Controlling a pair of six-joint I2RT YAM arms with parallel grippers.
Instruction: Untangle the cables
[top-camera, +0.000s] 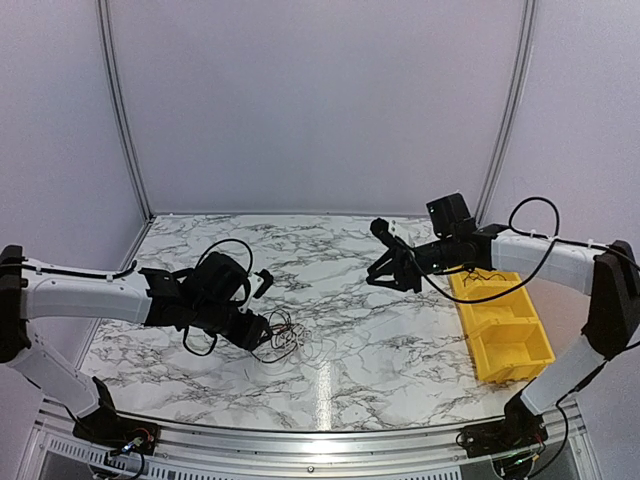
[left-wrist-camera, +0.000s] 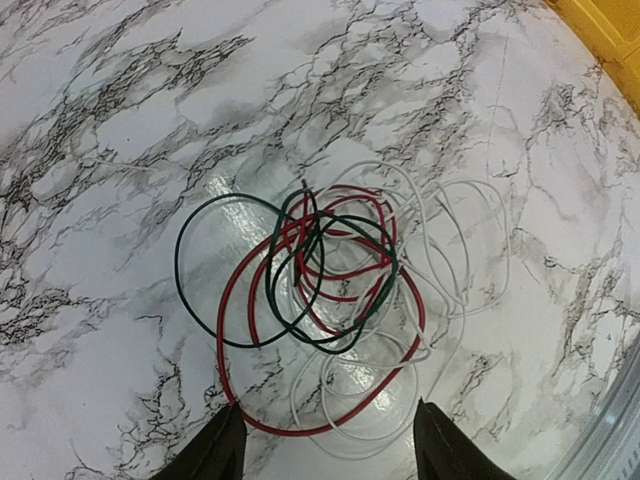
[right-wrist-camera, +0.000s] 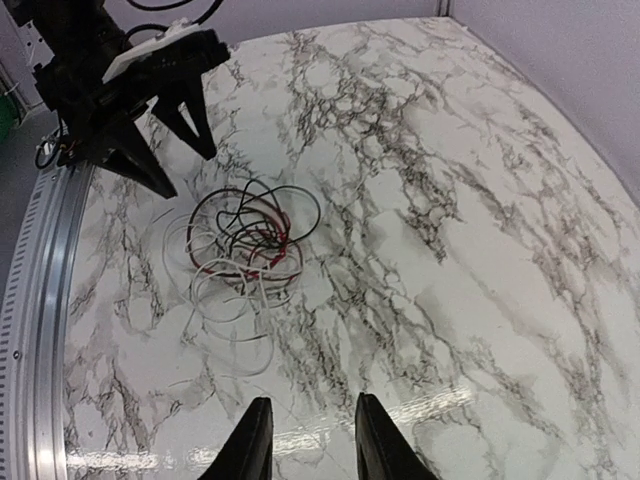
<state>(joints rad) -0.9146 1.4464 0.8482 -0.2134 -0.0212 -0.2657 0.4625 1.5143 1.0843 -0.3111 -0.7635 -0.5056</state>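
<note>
The cables (left-wrist-camera: 330, 280) lie in one tangled heap on the marble table: a red wire, a black wire and white-grey wires in overlapping loops. They also show in the top view (top-camera: 285, 338) and in the right wrist view (right-wrist-camera: 245, 245). My left gripper (left-wrist-camera: 330, 452) is open and empty, low at the heap's near edge, its jaws straddling the outer red and white loops. The red loop runs right by the left fingertip (left-wrist-camera: 222, 445). My right gripper (right-wrist-camera: 310, 445) is open and empty, hovering above bare table well to the right of the heap, also seen in the top view (top-camera: 385, 272).
A yellow bin (top-camera: 500, 325) with two compartments stands at the table's right edge, under the right arm. The table's metal front rail (right-wrist-camera: 35, 300) runs in front of the heap. White walls enclose the back and sides.
</note>
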